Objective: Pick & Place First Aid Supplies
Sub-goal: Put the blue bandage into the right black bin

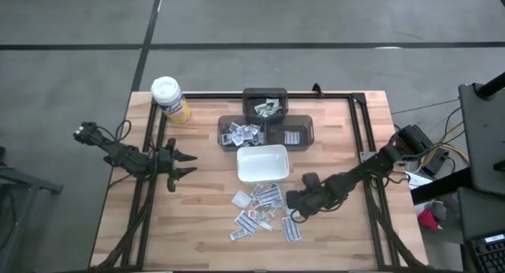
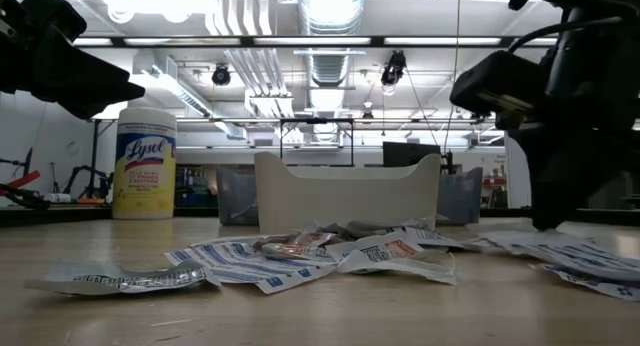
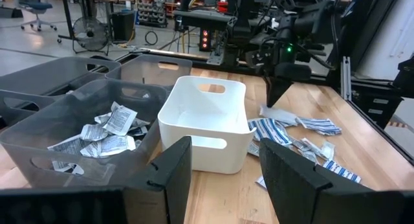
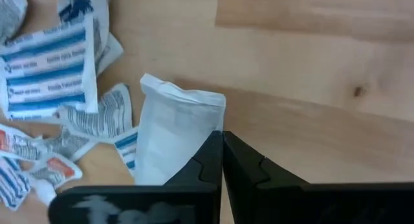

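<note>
The step in hand reads as the pick: the right gripper sits low at the lower centre-right of the high view, at the right edge of the scattered first aid supplies on the desk; in the right wrist view its jaws are shut tight together at the end of a white packet, whose edge runs in under the tips; whether the paper is truly pinched between them cannot be told, though it looks so. The other packets lie loose in a heap just below the white dish at the middle of the high view; some already lie in the grey bins just above the dish. The left gripper waits at the left of the high view, well apart from the heap, its jaws standing part open and empty.

The next move would seem to call for a straight lift to test the hold, since a thin flat packet caught by its edge could slip; then a carry toward the upper centre of the high view, over the dish to the bins, clear of the dish's rim.
</note>
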Tool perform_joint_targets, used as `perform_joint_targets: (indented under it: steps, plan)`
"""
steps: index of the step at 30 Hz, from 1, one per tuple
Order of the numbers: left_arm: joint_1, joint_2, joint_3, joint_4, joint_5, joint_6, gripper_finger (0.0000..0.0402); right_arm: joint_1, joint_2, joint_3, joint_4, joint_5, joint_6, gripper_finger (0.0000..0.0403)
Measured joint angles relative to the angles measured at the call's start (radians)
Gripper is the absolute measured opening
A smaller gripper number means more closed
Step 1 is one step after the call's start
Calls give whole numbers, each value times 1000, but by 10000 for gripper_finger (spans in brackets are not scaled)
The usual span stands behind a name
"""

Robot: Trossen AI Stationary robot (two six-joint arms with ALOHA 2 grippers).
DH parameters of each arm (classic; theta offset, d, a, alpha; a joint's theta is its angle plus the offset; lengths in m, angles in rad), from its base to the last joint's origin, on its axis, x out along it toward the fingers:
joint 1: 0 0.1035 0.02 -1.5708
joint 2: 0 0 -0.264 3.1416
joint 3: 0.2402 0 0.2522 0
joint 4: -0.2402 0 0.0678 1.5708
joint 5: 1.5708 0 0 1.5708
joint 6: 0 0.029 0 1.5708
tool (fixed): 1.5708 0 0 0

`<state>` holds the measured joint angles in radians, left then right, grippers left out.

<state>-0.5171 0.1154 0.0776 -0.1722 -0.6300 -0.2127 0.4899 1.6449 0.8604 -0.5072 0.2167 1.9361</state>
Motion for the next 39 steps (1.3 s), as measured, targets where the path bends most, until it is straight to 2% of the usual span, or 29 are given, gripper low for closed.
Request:
perform_joint_targets:
  steps: [11,18,21,39]
  plan:
    - [0,0,0,0,0,0,177,1,-85,1,8,128,-43,8]
    - [0,0,0,0,0,0,177,1,-141,2,-37,134,-59,8]
    - [0,0,0,0,0,0,177,1,-150,2,-77,111,-59,8]
    - [0,0,0,0,0,2,177,3,-158,-4,-393,-185,-90,8]
